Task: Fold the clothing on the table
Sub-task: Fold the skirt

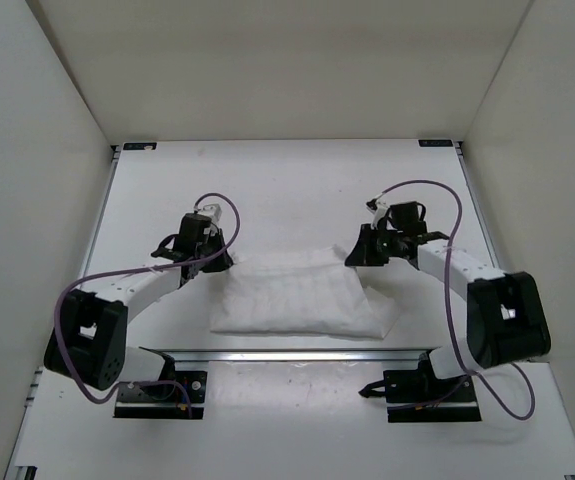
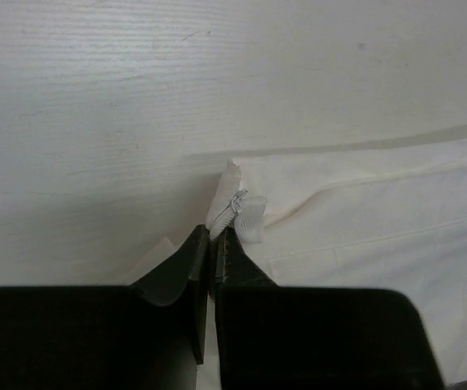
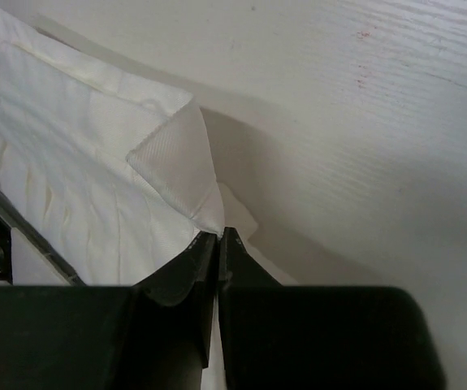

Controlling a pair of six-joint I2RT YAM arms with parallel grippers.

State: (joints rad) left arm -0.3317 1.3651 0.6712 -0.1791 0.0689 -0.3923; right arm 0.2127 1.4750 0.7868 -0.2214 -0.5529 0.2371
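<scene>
The white clothing (image 1: 297, 305) lay fairly flat on the counter (image 1: 297, 180) between the arms, the left gripper (image 2: 214, 236) pinched tight on one far corner and the right gripper (image 3: 218, 236) clamped on the other, each holding only a sliver of fabric at its tips. With so thin a bite, a sharp pull could have slipped a corner free. Uneven arm travel might have skewed the soft folds or dragged the whole piece instead of folding it clean.

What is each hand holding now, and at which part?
The left hand pinches the clothing at its far left corner; the right hand pinches its far right corner, where the fabric is turned over.
</scene>
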